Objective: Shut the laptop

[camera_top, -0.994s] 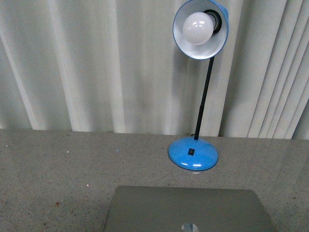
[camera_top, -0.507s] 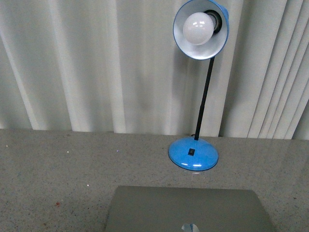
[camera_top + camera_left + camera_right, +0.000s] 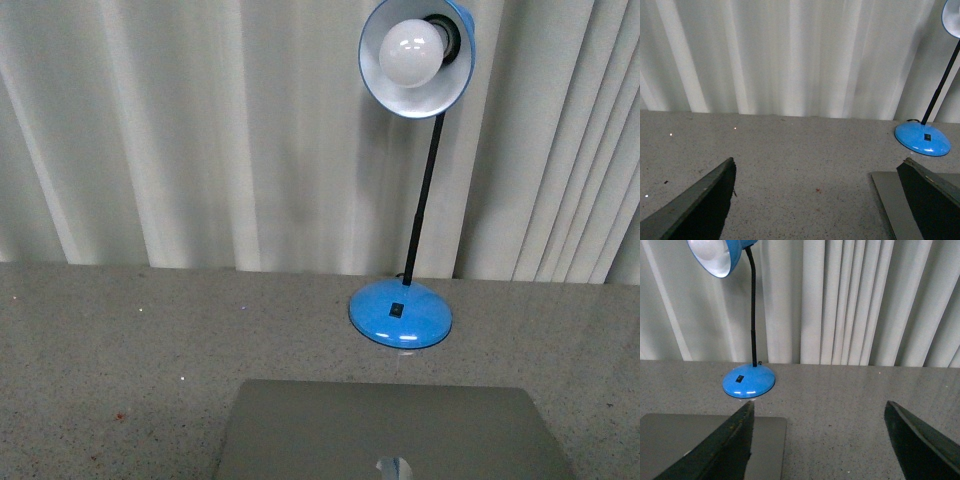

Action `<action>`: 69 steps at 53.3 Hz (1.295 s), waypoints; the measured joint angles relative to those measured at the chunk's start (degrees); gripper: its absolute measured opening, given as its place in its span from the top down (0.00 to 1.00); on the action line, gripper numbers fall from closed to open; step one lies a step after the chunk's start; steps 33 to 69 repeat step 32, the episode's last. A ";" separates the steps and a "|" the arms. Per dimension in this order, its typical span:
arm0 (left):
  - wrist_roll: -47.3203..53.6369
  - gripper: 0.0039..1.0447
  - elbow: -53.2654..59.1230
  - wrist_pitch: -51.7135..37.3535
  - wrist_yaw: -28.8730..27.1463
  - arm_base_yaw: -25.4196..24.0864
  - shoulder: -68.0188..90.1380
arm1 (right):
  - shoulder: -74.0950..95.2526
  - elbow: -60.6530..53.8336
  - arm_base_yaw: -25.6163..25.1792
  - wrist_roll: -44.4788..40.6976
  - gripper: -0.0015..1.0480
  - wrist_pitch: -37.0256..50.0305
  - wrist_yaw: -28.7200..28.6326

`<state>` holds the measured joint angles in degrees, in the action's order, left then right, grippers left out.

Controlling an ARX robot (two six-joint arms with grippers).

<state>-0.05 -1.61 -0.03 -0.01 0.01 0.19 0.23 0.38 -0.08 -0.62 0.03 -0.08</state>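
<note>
Fingers (image 3: pixel 690 210) spread wide — both arms, laptop (image 3: pixel 390 430) lid down

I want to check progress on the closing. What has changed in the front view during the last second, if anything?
Almost nothing. The whole front view sits very slightly differently, so the laptop lid edge shows a touch higher in the picture; this looks like a small camera shift, not a move of the lid. The blue lamp stands behind it as before. Neither arm enters the front view.

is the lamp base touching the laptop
Apart. In the front view a strip of bare table separates the lamp base from the laptop; the right wrist view shows the same gap.
</note>
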 joint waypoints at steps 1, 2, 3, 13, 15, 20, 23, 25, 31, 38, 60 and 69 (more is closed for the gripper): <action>0.00 0.05 0.02 0.00 -0.02 0.00 0.00 | 0.00 0.00 0.00 0.02 0.05 0.00 -0.02; -0.02 0.05 0.02 0.00 -0.02 0.00 0.00 | 0.00 0.00 0.00 0.02 0.05 0.00 0.00; -0.02 0.07 0.02 0.00 0.00 0.00 0.00 | 0.00 0.00 0.00 0.02 0.07 0.00 0.00; -0.02 0.06 0.00 0.00 0.00 0.00 0.00 | 0.00 0.00 0.00 0.00 0.07 0.00 0.00; -0.02 0.06 0.02 0.00 0.00 0.00 0.00 | 0.00 0.00 0.00 0.00 0.07 0.00 0.00; -0.02 0.06 0.00 0.00 0.00 0.00 0.00 | 0.00 0.00 0.00 0.00 0.07 0.00 0.00; -0.04 0.06 0.00 0.00 0.00 0.00 0.00 | 0.00 0.00 0.00 0.00 0.07 0.00 0.00; -0.02 0.06 0.00 0.00 0.00 0.00 0.00 | 0.00 0.00 0.00 0.00 0.07 0.00 0.00; -0.04 0.06 0.00 0.00 0.00 0.00 0.00 | 0.00 0.00 0.00 0.00 0.07 0.00 0.00; -0.02 0.06 0.02 0.00 0.00 0.00 0.00 | 0.00 0.00 0.00 0.00 0.07 0.00 0.00; -0.02 0.06 0.02 0.00 0.00 0.00 0.00 | 0.00 0.00 0.00 0.00 0.07 0.00 0.00; -0.02 0.06 0.02 0.00 0.00 0.00 0.00 | 0.00 0.00 0.00 0.00 0.07 0.00 0.00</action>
